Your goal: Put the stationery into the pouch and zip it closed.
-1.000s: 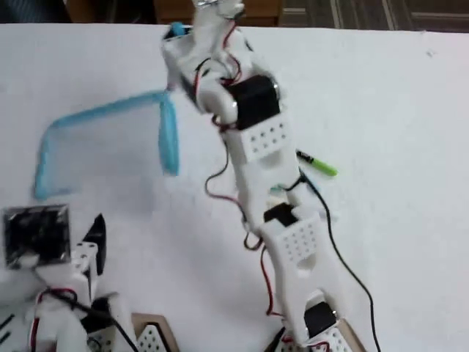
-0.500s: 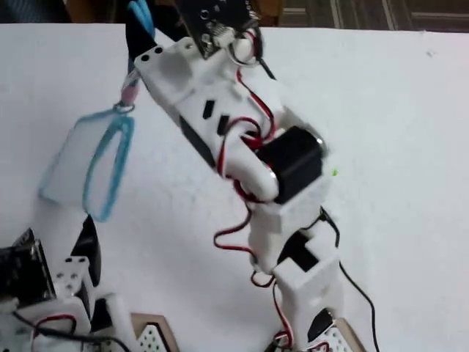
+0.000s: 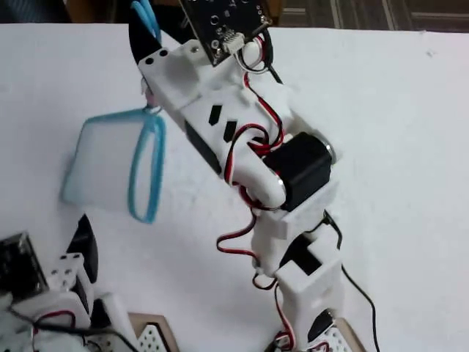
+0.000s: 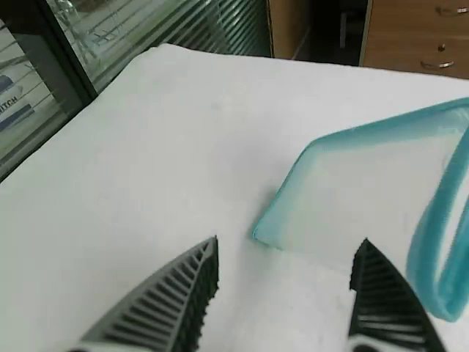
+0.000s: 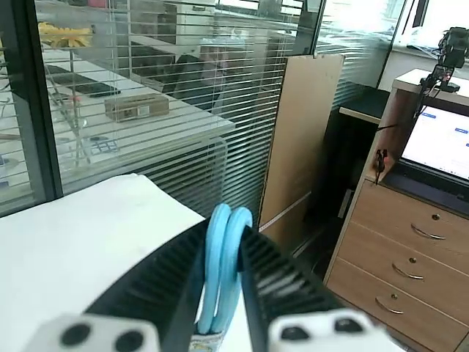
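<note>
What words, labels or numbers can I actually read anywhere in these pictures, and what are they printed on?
No text can be read in full.
On the sign behind the window glass: letters cut off at the edge and blurred.
On the monitor screen: text too small to read.
On the box on the desk: print too small to read.
On the circuit board on the arm: markings too small to read.
On the pouch: no print visible.

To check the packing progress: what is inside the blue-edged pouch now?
No pen or other item shows through the translucent wall of the pouch or through its open mouth. The corner beside the right gripper, shut on the blue strap, is partly hidden by the arm.
</note>
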